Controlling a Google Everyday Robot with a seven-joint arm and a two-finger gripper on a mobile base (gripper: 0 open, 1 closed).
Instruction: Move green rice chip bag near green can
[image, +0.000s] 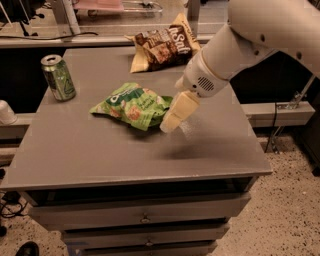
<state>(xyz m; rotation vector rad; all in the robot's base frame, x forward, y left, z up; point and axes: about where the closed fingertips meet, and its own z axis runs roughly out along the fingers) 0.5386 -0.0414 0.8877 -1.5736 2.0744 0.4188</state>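
The green rice chip bag (132, 105) lies flat on the middle of the grey table (100, 155). The green can (59, 77) stands upright near the table's left edge, well apart from the bag. My gripper (172, 120) hangs from the white arm (250, 40) at the bag's right end, pointing down and left, just above the tabletop and close to or touching the bag's edge.
A brown and yellow snack bag (162, 46) lies at the back of the table. A white cup (6, 112) sits on a lower ledge at the left. Drawers (145, 218) run below the tabletop. A shelf rail lies to the right.
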